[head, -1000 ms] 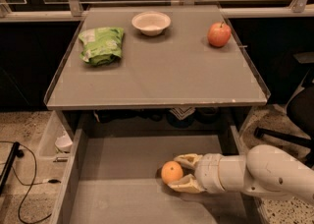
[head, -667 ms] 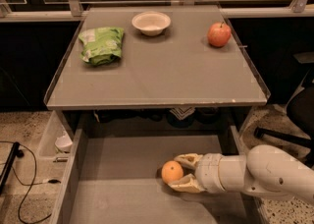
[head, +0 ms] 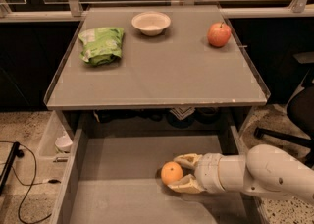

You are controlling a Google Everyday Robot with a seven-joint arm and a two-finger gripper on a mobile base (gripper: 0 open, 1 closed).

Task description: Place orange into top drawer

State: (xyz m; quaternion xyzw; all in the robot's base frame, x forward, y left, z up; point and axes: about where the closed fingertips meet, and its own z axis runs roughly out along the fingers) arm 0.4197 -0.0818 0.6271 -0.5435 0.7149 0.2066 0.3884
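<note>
Orange (head: 171, 173) sits inside the top drawer (head: 122, 161), on the flat grey bottom at about 4 o'clock from the floor's middle.

Gripper (head: 175, 173) reaches in from 3 o'clock on the white arm (head: 265, 174). Its two pale fingers are opening around the fruit, one at the orange's 1 o'clock and one at its 5 o'clock.

Step in hand, as I judge it: the end of the placing, with the fruit inside the drawer walls and now being let go.

Next move: I would finish spreading the fingers, then draw the arm back toward 3 o'clock without nudging it. It is round, so it may roll on the flat floor once free; a slow release is advisable.

Appearance: small, round, plain orange skin, no stem visible, brightest on top.

On the tabletop (head: 162, 75) are an apple (head: 219, 34) at 1 o'clock, a bowl (head: 151, 22) at 12 and a green bag (head: 101, 45) at 10, all well apart from the work.
</note>
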